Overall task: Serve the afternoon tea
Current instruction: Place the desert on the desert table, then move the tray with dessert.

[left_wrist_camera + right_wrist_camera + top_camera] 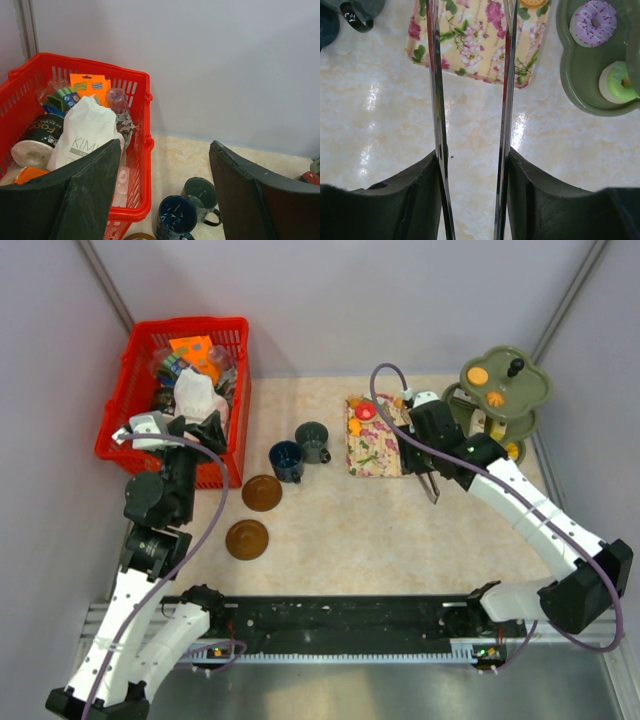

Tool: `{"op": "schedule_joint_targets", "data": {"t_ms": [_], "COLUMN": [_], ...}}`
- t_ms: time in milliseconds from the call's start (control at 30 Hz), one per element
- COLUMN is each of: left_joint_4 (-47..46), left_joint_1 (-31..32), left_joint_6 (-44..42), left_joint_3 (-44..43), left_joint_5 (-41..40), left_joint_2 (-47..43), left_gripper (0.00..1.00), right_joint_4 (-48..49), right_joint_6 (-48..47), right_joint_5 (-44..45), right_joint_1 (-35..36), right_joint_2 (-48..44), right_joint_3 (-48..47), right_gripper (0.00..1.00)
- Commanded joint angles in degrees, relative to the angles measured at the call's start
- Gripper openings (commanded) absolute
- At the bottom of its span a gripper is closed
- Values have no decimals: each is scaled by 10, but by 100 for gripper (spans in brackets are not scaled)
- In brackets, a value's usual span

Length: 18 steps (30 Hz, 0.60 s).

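Right gripper: clamped on metal tongs, blades apart, long axis pointing straight ahead over floral tray | toy pastries: on that tray, ahead of the tongs | green stand: just right of tray | left gripper: wide, empty, beside red basket, navy mug below | nearer to pastries: right.

A navy mug and a dark-green mug stand upright, mouths up, close side by side on the table. Two round brown saucers lie just nearer, slightly apart from each other. The olive-green three-tier stand stands at the far right. Its top tier bears two orange pastries, and a lower tier holds a purple doughnut and a green doughnut. A red pastry sits on the floral tray.
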<state>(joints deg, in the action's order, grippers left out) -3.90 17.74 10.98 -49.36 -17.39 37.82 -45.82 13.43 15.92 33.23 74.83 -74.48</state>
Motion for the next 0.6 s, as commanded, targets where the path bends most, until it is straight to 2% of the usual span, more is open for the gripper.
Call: {"op": "schedule_joint_targets", "data": {"t_ms": [0,300,567], "left_joint_4": [-29,-28,-28], "left_joint_1": [1,1,1], "left_joint_6": [-3,-3,-3], "left_joint_3": [2,1,0], "left_joint_5": [9,9,10], "left_joint_2": [6,5,8], "left_gripper": [77,77,77], "right_joint_4": [35,19,7], "right_joint_6": [19,63,78], "right_joint_5": [-37,-103,-107], "right_joint_1": [2,-23,-33], "right_joint_2": [9,103,218], "right_joint_3": [-3,-57,-115], "right_gripper": [47,45,45]}}
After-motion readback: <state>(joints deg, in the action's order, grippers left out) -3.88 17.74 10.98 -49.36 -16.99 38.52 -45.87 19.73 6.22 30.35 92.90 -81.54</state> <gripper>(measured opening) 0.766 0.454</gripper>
